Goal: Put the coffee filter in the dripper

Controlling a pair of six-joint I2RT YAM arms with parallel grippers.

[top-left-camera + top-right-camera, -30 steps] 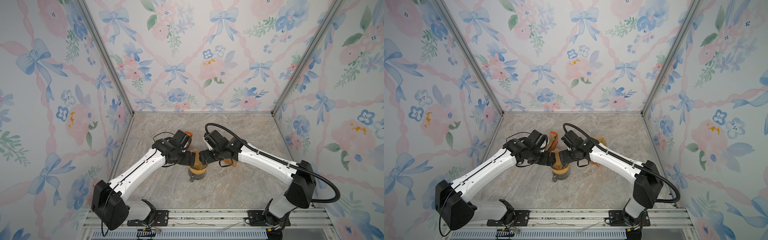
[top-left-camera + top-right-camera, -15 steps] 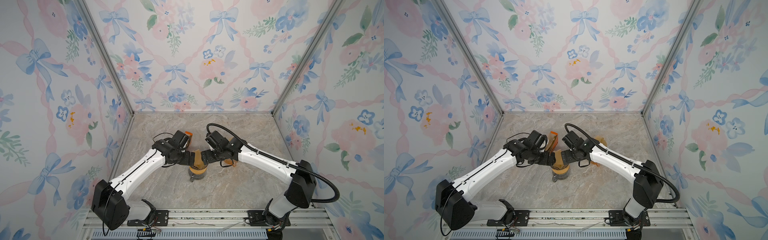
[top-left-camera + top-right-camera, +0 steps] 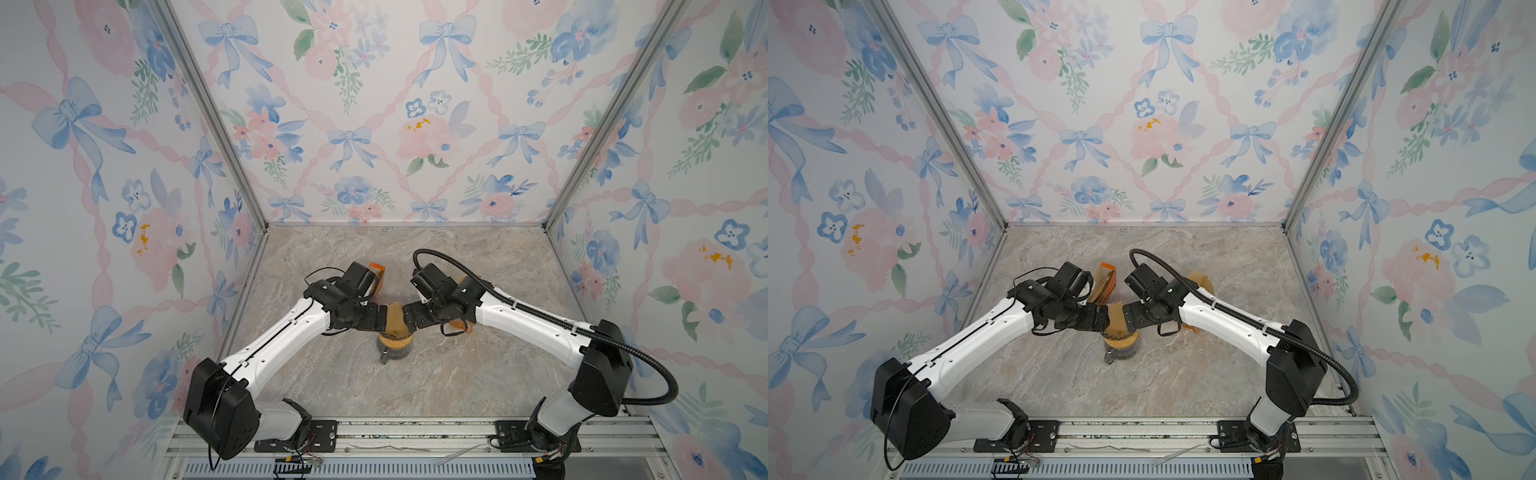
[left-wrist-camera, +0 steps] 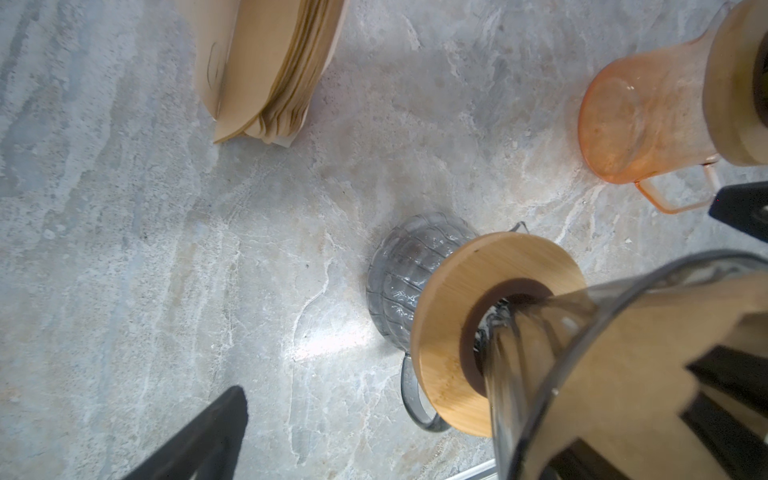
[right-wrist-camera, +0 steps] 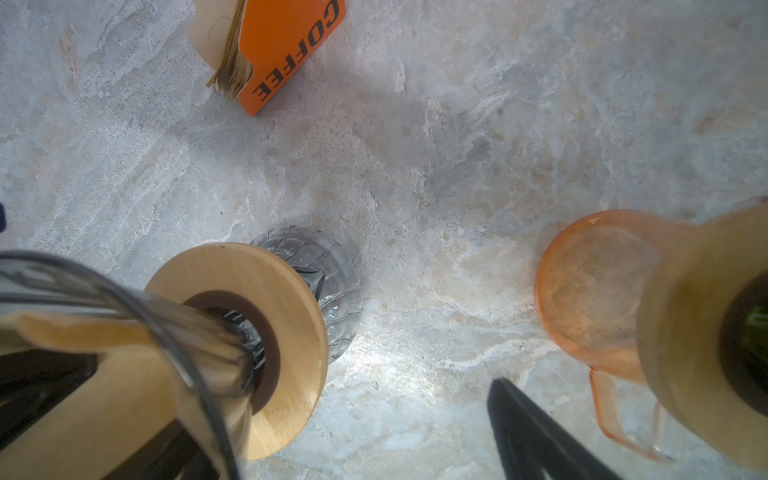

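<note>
Almost nothing moved since earlier. Brown paper coffee filter (image 3: 394, 318) sits in the clear glass, wood-collared dripper (image 4: 449, 299) at the centre of the desk (image 3: 457, 374). Left jaws and right jaws are both spread apart, flanking it.

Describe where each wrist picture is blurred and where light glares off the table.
Left wrist view: the glass dripper near the lens is blurred, and a bright patch glares on the table beside the grey carafe. Right wrist view: dripper and orange jug are soft at the edges; similar table glare.
</note>
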